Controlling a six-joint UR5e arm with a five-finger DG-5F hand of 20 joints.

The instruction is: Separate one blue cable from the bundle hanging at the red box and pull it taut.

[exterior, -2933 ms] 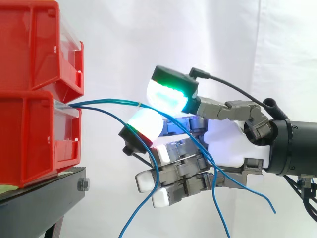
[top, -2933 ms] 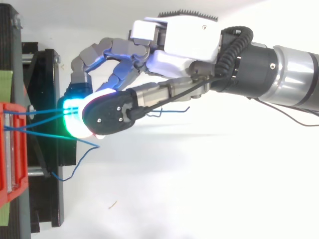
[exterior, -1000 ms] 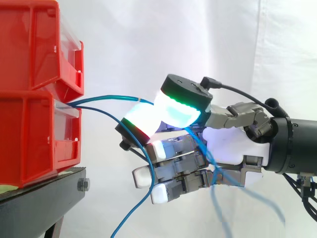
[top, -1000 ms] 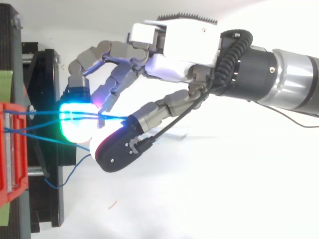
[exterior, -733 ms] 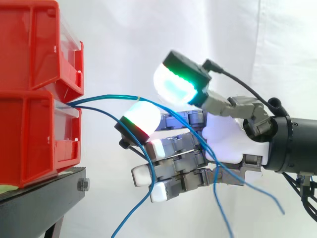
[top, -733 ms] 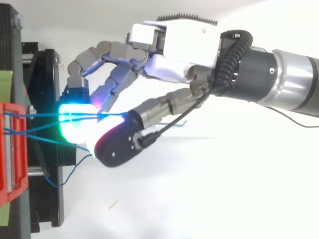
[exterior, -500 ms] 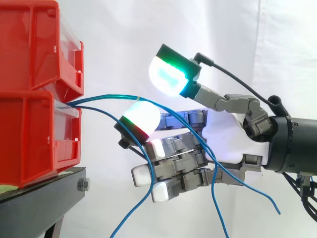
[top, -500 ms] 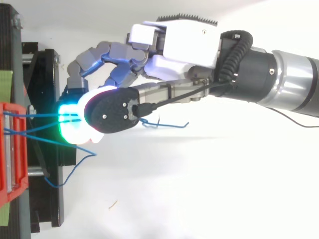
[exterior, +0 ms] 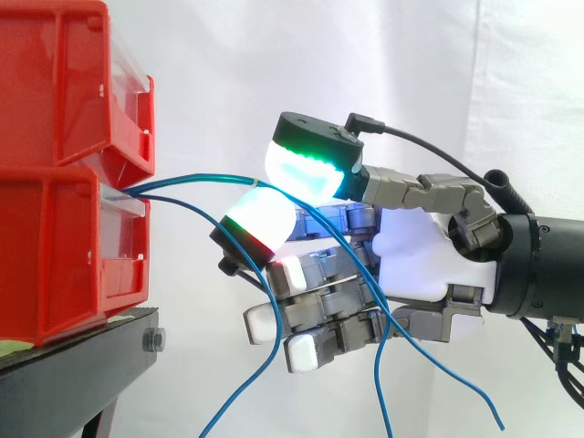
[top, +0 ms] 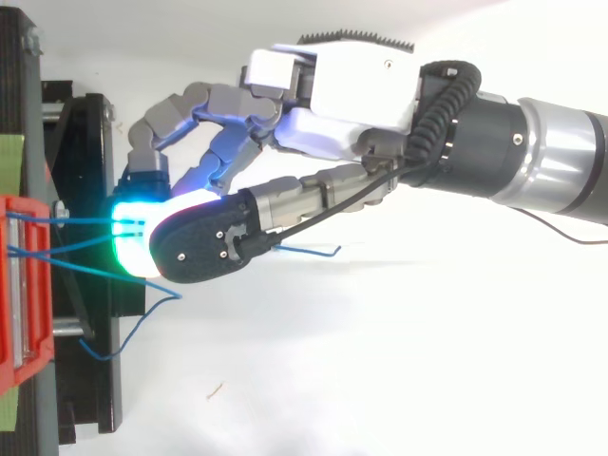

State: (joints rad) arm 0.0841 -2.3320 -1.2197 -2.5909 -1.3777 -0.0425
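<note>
Blue cable (exterior: 205, 180) is run nearly straight from the lower red box (exterior: 64, 246) at the left to the hand (exterior: 411, 265). There it is pinched between the green thumb pad (exterior: 301, 169) and a white finger pad (exterior: 260, 224). Its loose end is trailed down past the palm. 1 other cable (exterior: 212, 222) is left sagging below.

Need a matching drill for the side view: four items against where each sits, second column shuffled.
Items:
1. red bins
2. blue cables
3. hand
4. black stand

Places:
A. under the bins, bottom left
B. right half of the view
C. stacked at the left edge
D. running from the lower bin's front toward the right

Pairs: 1-C; 2-D; 3-B; 4-A
</note>
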